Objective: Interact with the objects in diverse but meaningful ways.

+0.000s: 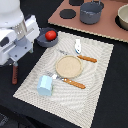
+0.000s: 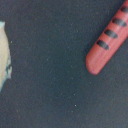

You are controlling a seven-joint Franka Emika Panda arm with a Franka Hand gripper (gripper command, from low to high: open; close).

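Wrist view gives you the edge of a pale object and the red striped toy sausage (image 2: 107, 39); jaws partly open, so descending beside it risks knocking it.

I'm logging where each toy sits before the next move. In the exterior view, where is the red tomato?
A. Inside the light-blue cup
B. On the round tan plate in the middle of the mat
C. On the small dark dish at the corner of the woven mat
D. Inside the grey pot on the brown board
C: the red tomato rests on the small dark dish by the mat's corner, apart from the grey pot, tan plate and light-blue cup.
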